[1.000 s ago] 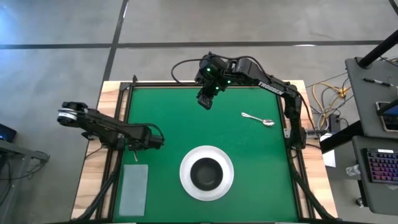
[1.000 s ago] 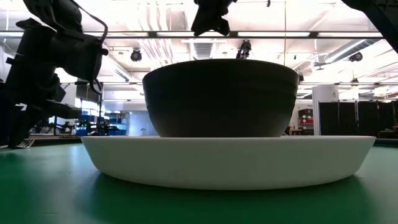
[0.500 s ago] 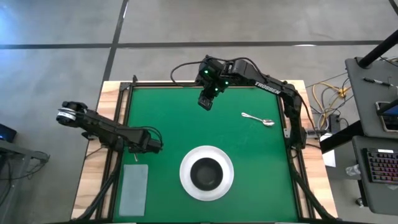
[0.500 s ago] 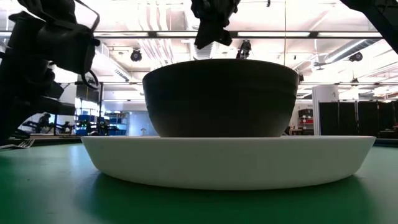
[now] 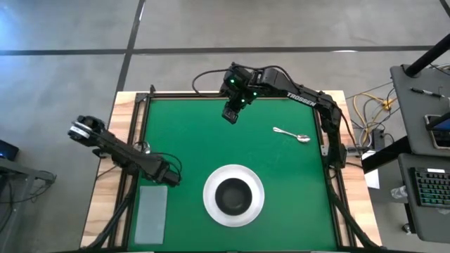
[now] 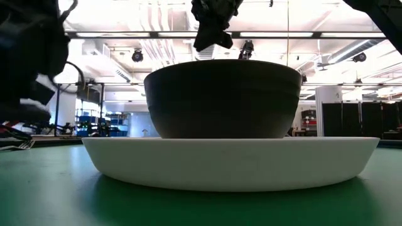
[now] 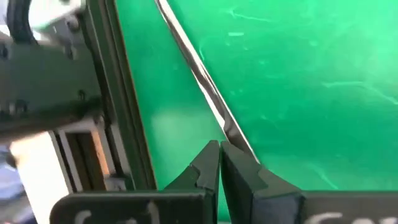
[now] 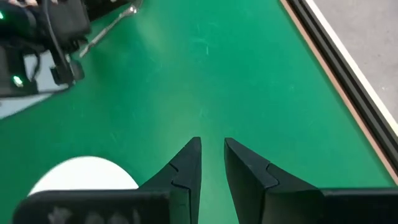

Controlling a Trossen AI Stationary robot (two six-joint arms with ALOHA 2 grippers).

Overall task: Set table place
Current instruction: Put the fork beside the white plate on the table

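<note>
The white plate (image 5: 257, 208) lies near the table's near edge with the dark bowl (image 5: 233, 196) standing in it; both fill the low view, the bowl (image 6: 223, 97) on the plate (image 6: 226, 164). The silver spoon (image 5: 292, 134) lies on the green top toward the far right. My left gripper (image 5: 167, 176) is at the table's left, just beyond the napkin's far end, shut on the silver fork (image 7: 199, 68). My right gripper (image 5: 230, 114) hangs open over the far middle of the table, touching nothing. My left gripper pinches the fork's handle (image 7: 231, 134) between its two fingers at their free ends. The fork runs out ahead of the fingers toward the table's left rail. Its tines (image 6: 19, 145) sit low at the green top; whether they touch it, I cannot tell.
The pale grey napkin (image 5: 152, 213) lies flat by the near left corner, close under the left gripper. Black rails (image 5: 138, 140) and wooden edges frame the green top. Bare green shows between the plate and the spoon. Cables and a desk with a keyboard stand off the right side.
My left gripper has swung toward the table's near edge, closing on the napkin's far end, and has shut on the fork. The plate, bowl and spoon have stayed put.
</note>
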